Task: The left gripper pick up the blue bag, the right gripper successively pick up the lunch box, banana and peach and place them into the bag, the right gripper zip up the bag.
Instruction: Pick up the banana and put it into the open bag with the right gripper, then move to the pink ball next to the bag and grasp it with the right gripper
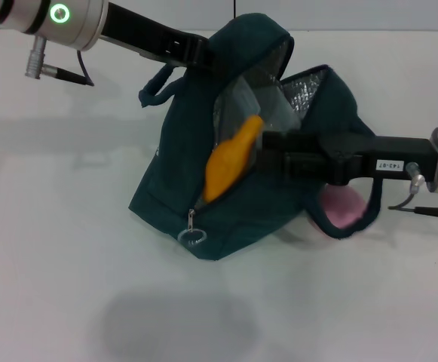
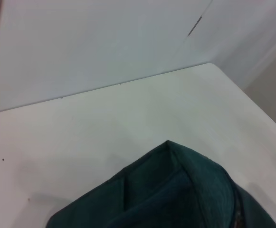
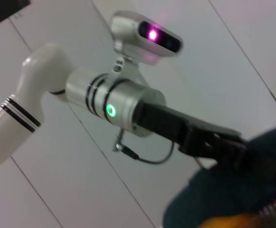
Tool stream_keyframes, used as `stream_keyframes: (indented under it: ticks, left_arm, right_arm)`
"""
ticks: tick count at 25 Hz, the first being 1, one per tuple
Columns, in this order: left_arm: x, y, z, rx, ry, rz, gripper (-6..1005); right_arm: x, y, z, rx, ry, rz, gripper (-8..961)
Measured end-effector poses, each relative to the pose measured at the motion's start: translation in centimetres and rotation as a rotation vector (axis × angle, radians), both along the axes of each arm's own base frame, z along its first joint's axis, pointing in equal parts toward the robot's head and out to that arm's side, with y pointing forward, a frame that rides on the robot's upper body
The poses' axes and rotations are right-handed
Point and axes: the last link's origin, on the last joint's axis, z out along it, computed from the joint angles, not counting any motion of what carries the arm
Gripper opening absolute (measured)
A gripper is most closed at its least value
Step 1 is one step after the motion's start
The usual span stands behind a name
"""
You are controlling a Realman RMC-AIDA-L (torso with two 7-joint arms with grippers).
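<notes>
At frame centre, the bag (image 1: 264,188) is held up by its top edge, pinched in the left gripper (image 1: 203,54). The banana (image 1: 230,162) is being released at the bag's opening by the right gripper (image 1: 258,147). The peach (image 1: 343,207) is seen lower right.
</notes>
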Motion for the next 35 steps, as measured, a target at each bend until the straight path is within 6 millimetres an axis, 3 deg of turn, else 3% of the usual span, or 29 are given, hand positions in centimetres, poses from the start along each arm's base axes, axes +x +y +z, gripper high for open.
stream_keyframes:
  ticks: [1, 6, 9, 15, 20, 25, 30, 35]
  left_arm:
    - [0.0, 0.0, 0.0, 0.000, 0.000, 0.000, 118]
    - [0.1, 0.0, 0.0, 0.000, 0.000, -0.002, 119]
    - [0.1, 0.0, 0.0, 0.000, 0.000, -0.002, 119]
    - [-0.1, -0.1, -0.2, -0.008, -0.003, 0.007, 119]
    - [-0.5, -0.2, -0.3, -0.010, -0.003, 0.013, 120]
    - [-1.0, -0.4, -0.5, -0.012, -0.005, 0.024, 120]
    - [-1.1, -0.5, -0.5, -0.015, -0.005, 0.024, 120]
    - [-0.7, -0.3, -0.7, -0.011, -0.006, 0.008, 121]
  right_arm:
    - [0.2, 0.0, 0.2, -0.012, -0.012, -0.011, 471]
    - [1.1, -0.3, 1.7, -0.023, -0.034, -0.044, 676]
    - [1.3, -0.8, 3.7, 0.022, 0.022, -0.018, 698]
    - [1.9, -2.7, 10.4, 0.183, 0.155, 0.089, 719]
    - [1.6, -3.6, 14.2, 0.307, -0.070, 0.159, 710]
    - [1.1, -3.6, 14.6, 0.305, -0.427, 0.074, 695]
    - [2.2, -2.8, 12.9, 0.213, -0.685, -0.060, 686]
    - [3.3, -1.6, 11.5, 0.179, -0.744, -0.158, 686]
